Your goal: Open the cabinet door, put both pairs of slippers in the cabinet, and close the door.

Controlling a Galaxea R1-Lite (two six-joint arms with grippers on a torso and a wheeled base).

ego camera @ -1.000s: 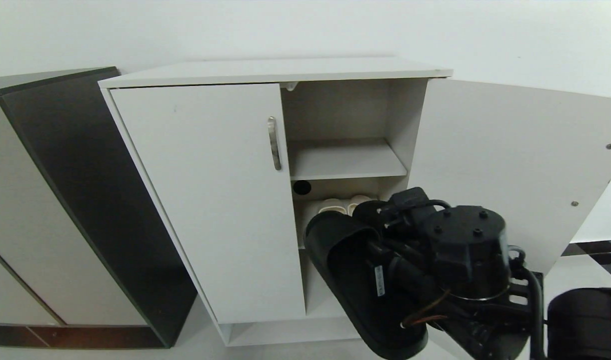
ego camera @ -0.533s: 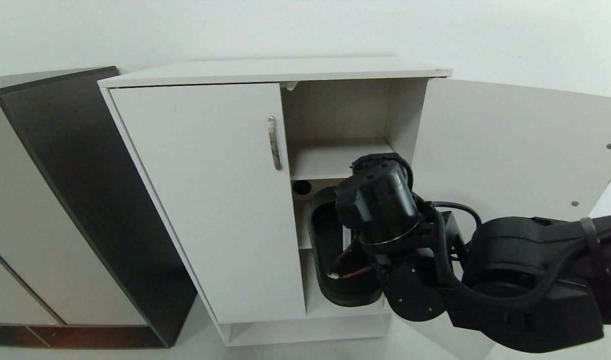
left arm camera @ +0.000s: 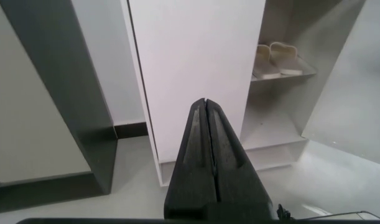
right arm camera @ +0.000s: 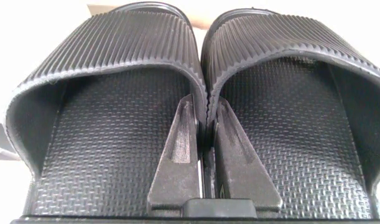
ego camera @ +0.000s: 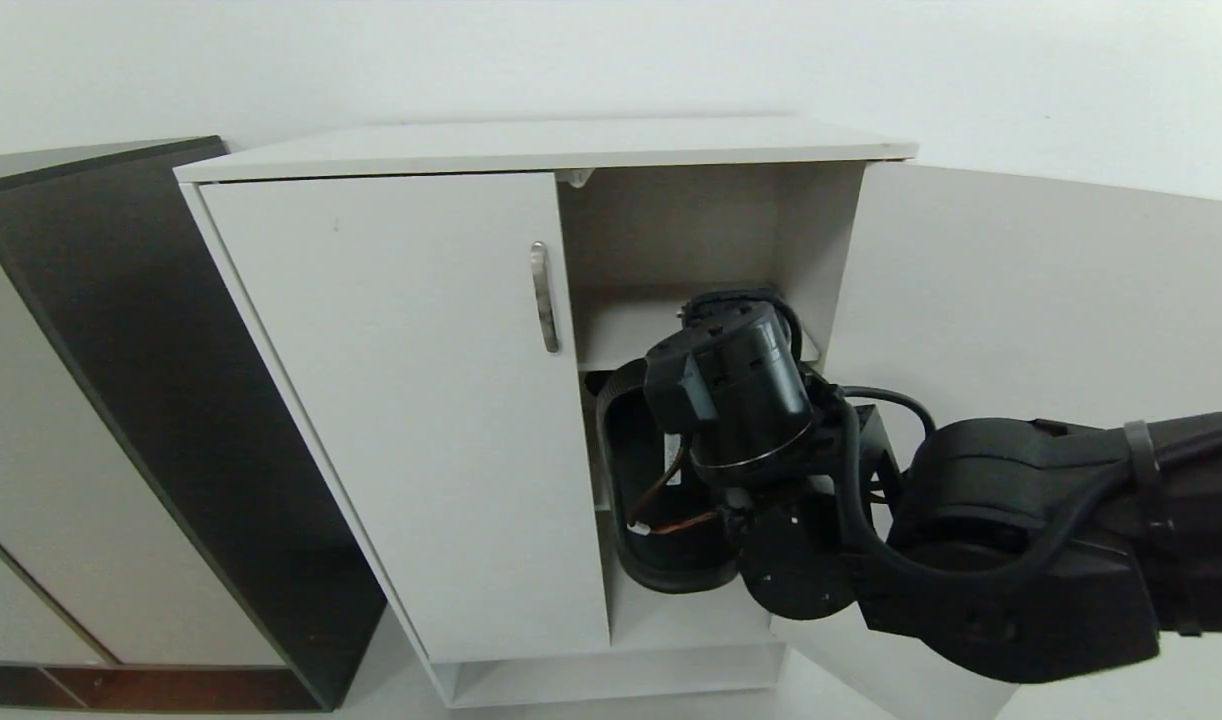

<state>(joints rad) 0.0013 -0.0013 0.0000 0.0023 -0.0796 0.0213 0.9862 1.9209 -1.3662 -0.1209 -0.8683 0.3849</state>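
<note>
The left gripper [left arm camera: 205, 109] hangs before the cabinet's [ego camera: 531, 145] closed left door [ego camera: 401, 400], fingers pressed together. The right door [ego camera: 1021, 300] stands wide open. In that opening the right gripper [right arm camera: 205, 115] pinches the touching inner walls of the black slippers [right arm camera: 115, 74], held steeply tilted at the middle shelf's front edge. Farther in, cream slippers [left arm camera: 277, 59] lie side by side on that shelf [left arm camera: 301, 73].

white wall [ego camera: 611, 50], dark cupboard [ego camera: 161, 400], pale floor [left arm camera: 132, 169]
</note>
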